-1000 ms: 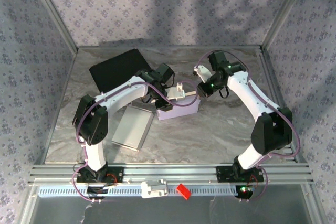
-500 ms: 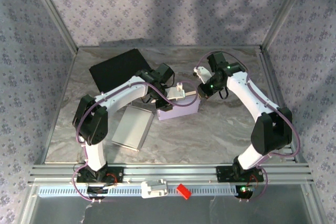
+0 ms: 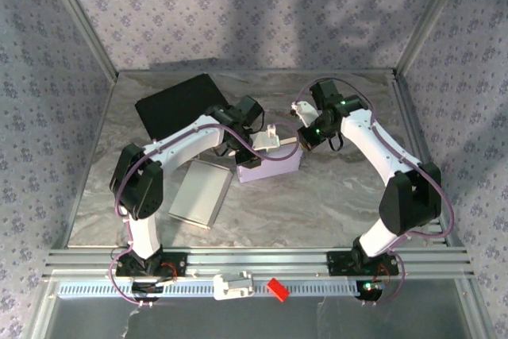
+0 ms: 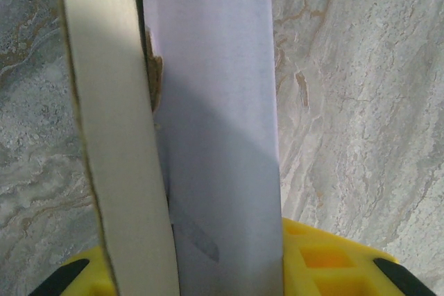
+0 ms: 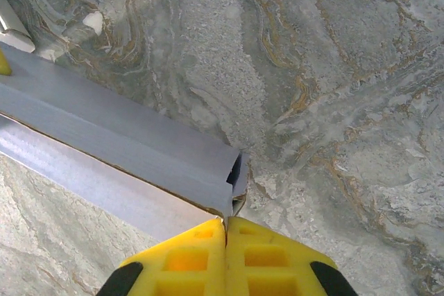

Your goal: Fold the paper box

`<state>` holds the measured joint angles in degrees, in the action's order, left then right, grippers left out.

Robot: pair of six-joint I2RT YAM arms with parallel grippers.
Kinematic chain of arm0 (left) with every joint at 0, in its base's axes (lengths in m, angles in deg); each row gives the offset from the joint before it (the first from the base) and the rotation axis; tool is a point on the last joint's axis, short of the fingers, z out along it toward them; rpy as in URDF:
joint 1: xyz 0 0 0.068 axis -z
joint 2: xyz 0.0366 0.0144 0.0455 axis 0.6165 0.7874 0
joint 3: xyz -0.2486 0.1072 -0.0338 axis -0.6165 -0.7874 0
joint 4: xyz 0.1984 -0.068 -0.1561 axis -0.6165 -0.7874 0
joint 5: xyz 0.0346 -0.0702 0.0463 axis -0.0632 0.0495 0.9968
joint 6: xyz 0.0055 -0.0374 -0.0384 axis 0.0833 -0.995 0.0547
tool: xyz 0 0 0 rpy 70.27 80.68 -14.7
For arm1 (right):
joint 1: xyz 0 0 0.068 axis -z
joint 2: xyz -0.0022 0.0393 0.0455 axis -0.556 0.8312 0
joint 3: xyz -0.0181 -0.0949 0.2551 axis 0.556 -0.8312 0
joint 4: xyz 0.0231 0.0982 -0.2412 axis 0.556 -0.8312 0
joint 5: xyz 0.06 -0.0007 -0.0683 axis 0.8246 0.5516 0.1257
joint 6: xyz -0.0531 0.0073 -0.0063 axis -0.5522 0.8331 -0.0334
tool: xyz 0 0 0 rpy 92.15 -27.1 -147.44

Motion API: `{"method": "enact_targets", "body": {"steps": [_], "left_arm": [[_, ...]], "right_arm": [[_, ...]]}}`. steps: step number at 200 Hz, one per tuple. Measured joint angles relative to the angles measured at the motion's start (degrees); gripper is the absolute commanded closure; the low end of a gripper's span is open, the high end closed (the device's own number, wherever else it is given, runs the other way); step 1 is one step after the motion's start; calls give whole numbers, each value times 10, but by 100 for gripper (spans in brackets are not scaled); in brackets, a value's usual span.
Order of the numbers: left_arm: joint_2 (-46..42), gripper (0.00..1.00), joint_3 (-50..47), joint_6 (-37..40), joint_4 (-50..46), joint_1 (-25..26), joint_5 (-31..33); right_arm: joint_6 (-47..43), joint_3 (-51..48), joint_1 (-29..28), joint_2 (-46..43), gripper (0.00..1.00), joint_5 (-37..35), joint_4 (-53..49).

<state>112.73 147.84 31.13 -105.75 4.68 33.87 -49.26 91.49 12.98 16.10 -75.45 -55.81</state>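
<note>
The marbled grey tabletop (image 3: 317, 196) carries everything, walled in by patterned panels. Both arms reach in from the near edge and bend toward each other over its middle. At the far left lies a black sheet (image 3: 176, 105), flat on the surface. Nearer, just beside the left arm's forearm, a flat grey card piece (image 3: 200, 193) lies tilted.

The paper box (image 3: 274, 167), pale lavender, sits near the middle of the tabletop between the two wrists, its long side running left to right.

The left gripper (image 3: 255, 147) is at the box's left end. In the left wrist view its jaws stand well apart with card filling the gap: a cream flap (image 4: 114, 136) on edge against one yellow pad (image 4: 90, 272) and a lavender wall (image 4: 215, 136) against the other, so the jaws are clamped on that part of the box.

The right gripper (image 3: 302, 139) is at the box's right end. In the right wrist view its yellow pads (image 5: 270, 258) are pressed flat together, and the box's end corner runs straight into the seam between them, so a thin edge of paper looks nipped there.

On the rail by the arm bases lie a small white part (image 3: 232, 285) and a smaller red one (image 3: 277, 289).
</note>
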Motion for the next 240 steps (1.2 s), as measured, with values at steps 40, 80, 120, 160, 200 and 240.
{"method": "enact_targets", "body": {"steps": [40,80,120,160,200,240], "left_arm": [[1,73,3,-9,-4,0,5],[2,73,7,-12,-5,0,8],[4,73,7,-16,-5,1,8],[4,72,7,-19,-5,1,8],[4,65,7,-28,-4,0,8],[3,54,5,-52,10,-4,13]], "right_arm": [[48,0,-3,-2,100,-2,-1],[103,-14,-5,-15,100,-3,8],[143,-44,-10,-35,100,-11,39],[165,-104,-22,-73,100,-33,107],[171,-145,-40,-100,100,-71,158],[176,-189,-52,-125,100,-99,198]]}}
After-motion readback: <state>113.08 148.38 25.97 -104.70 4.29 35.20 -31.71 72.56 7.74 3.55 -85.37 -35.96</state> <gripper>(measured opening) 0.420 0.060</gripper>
